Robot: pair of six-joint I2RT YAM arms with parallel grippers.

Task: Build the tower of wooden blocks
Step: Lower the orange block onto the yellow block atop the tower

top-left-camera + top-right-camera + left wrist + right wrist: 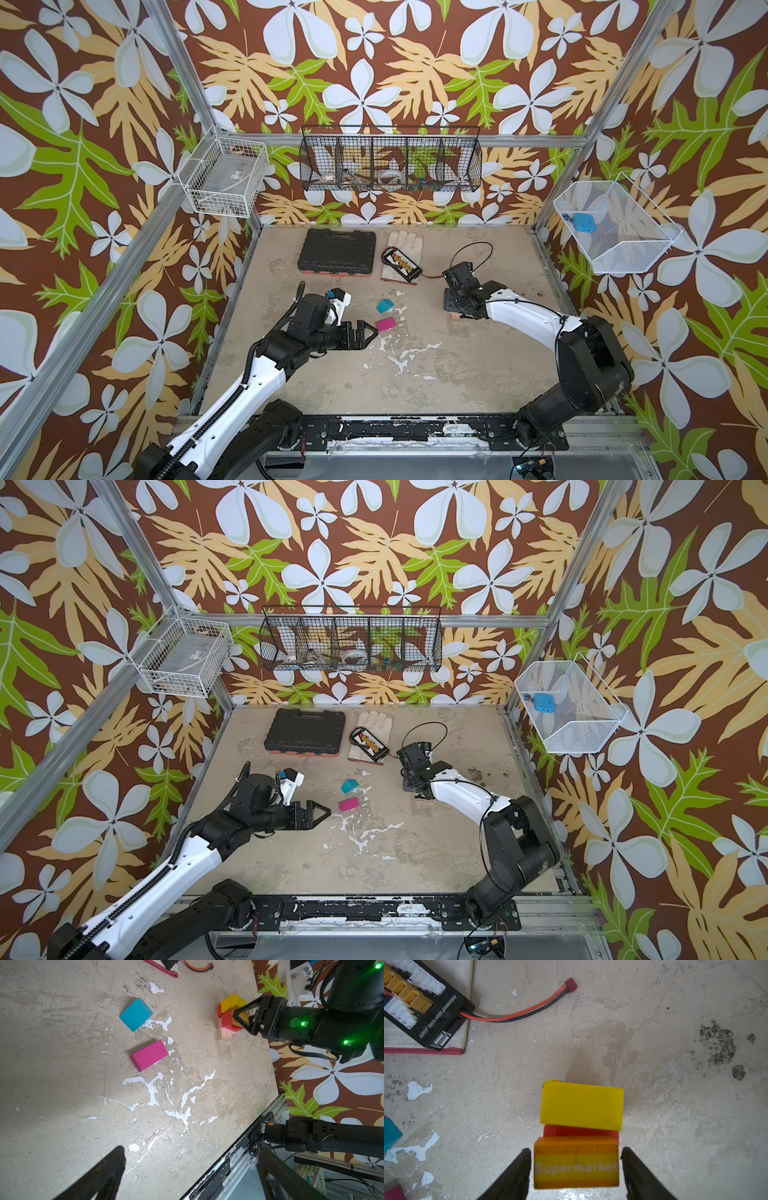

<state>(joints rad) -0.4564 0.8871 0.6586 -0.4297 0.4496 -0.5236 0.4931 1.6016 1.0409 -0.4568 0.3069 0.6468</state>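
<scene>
The tower [226,1018] stands at the table's right: pink and tan blocks low, red above, yellow on top. In the right wrist view a yellow block [581,1105] and an orange block printed "Supermarket" [576,1161] lie side by side on a red block [581,1131]. My right gripper [576,1150] points down over the orange block, open, with a thin gap at each finger. In both top views its wrist hides most of the tower [456,316]. A teal block [385,305] and a magenta block [386,323] lie loose mid-table. My left gripper [372,332] hovers open and empty, just left of the magenta block.
A black tool case [336,251] lies at the back, with a glove [405,243] and a black charging plate [401,264] beside it. The plate's red-plugged cable [571,982] lies behind the tower. Wire baskets [390,164] hang on the walls. The front rail [395,428] edges the table.
</scene>
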